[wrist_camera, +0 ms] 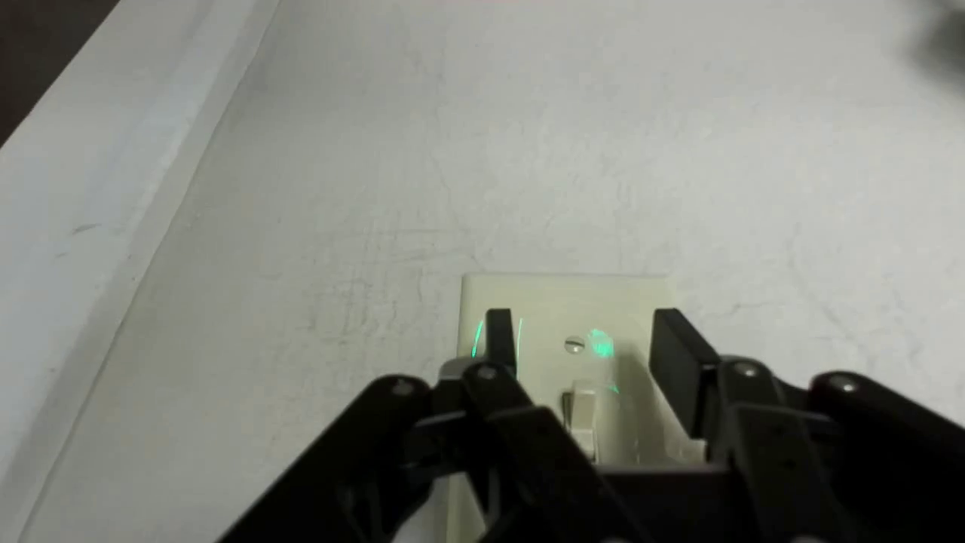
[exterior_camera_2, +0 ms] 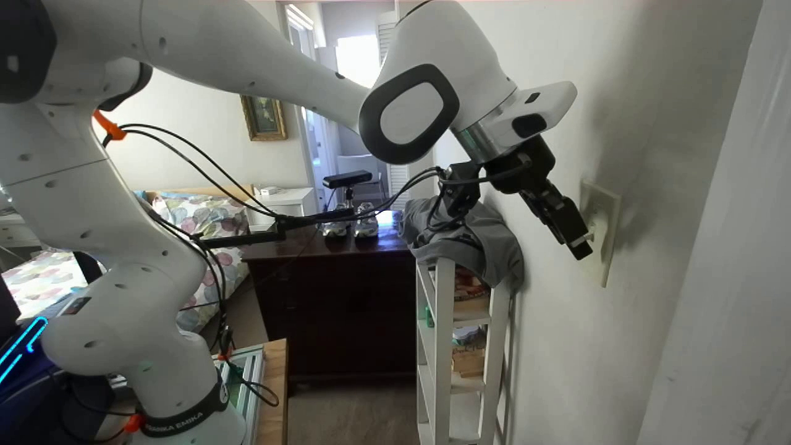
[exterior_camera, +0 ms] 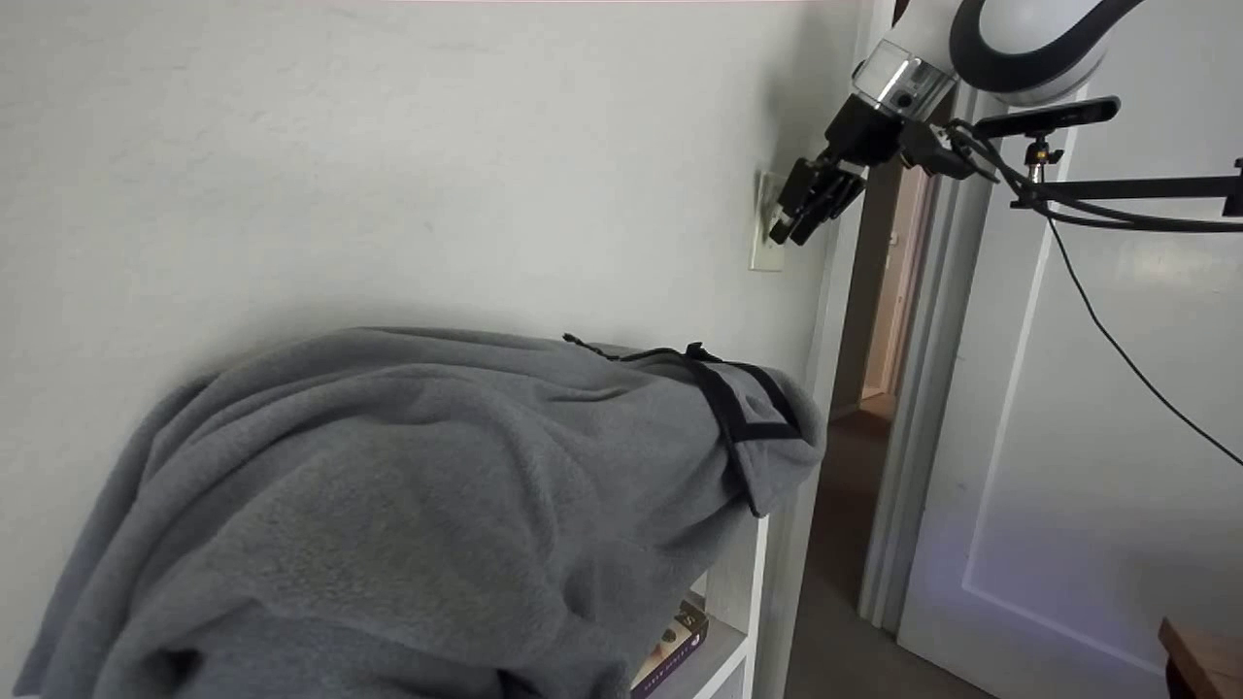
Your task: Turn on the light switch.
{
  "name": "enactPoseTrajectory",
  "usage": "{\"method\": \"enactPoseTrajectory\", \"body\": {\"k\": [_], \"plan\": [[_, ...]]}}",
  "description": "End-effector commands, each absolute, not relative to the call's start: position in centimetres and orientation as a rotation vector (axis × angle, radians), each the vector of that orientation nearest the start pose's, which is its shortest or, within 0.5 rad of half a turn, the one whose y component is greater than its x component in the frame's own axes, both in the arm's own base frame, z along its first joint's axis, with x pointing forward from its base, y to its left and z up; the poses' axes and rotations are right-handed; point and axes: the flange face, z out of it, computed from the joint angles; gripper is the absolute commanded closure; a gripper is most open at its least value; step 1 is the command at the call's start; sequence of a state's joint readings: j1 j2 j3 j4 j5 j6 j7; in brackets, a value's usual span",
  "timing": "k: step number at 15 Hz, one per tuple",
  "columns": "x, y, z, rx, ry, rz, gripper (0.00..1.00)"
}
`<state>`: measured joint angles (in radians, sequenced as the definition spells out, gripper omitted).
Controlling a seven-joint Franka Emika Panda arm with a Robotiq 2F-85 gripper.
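Gripper point(wrist_camera: 584, 351): fingers point(wrist_camera: 682, 369) spread, a plain gap between them in my wrist view; in both exterior views it tilts down toward the wall point(exterior_camera_2: 562, 346)
Switch point(wrist_camera: 558, 302): cream, upright on the wall, just by the fingertips; the gripper hides part of it in every view I have
Toggle point(wrist_camera: 583, 407): showing between the fingers in the wrist view, below a screw point(wrist_camera: 574, 345) and some green glints point(wrist_camera: 601, 343) (whether a finger touches it, or which way it is thrown, I cannot tell from over here)
Arm point(exterior_camera_2: 247, 49): white, reaching high across an exterior view, its wrist bent down by the wall, a shadow point(exterior_camera_2: 649, 142) lying beside the switch
Camera point(exterior_camera_2: 347, 179): black, on a bar point(exterior_camera: 1146, 188), caught in both exterior views
Blanket point(exterior_camera: 408, 505): grey with black trim, heaped over the top of the white shelf point(exterior_camera_2: 444, 346), lower than the switch and well apart from the gripper
Book point(exterior_camera: 670, 655): lying on the shelf, partly hidden by the blanket
Door point(exterior_camera: 1097, 388): white, at the right of an exterior view, a doorway point(exterior_camera: 855, 447) between it and the switch's wall
Dresser point(exterior_camera_2: 346, 296): dark, beside the shelf, a pair of shoes point(exterior_camera_2: 366, 227) on top
Bed point(exterior_camera_2: 210, 216): spotted cover, beyond the arm, with a framed picture point(exterior_camera_2: 264, 117) hanging higher up behind
Nightstand point(exterior_camera_2: 293, 201): white, next to the bed, in the far part of an exterior view
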<state>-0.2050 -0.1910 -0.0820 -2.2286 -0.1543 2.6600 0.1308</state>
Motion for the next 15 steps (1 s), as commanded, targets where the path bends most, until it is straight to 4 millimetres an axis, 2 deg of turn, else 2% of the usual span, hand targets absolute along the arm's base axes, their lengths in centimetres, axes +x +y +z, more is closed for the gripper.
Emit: {"method": "enactPoseTrajectory", "body": {"k": [1,4,5,7,8,9,13,14,15], "plan": [[52.13,-15.0,52.79,-3.094,0.505,-1.019,0.44],[52.27,-15.01,53.15,-3.091,0.506,-1.032,0.35],[52.31,-14.92,53.26,-3.088,0.506,-1.03,0.4],[52.37,-14.8,53.42,-3.088,0.505,-1.032,0.64],[52.4,-14.76,53.49,-3.086,0.506,-1.035,0.67],[52.41,-14.71,53.54,-3.085,0.507,-1.034,0.75],[52.34,-14.58,53.43,-3.084,0.513,-1.025,0.88],[52.33,-14.56,53.41,-3.083,0.517,-1.025,0.94],[52.29,-14.54,53.48,-3.084,0.52,-1.027,0.92]]}}
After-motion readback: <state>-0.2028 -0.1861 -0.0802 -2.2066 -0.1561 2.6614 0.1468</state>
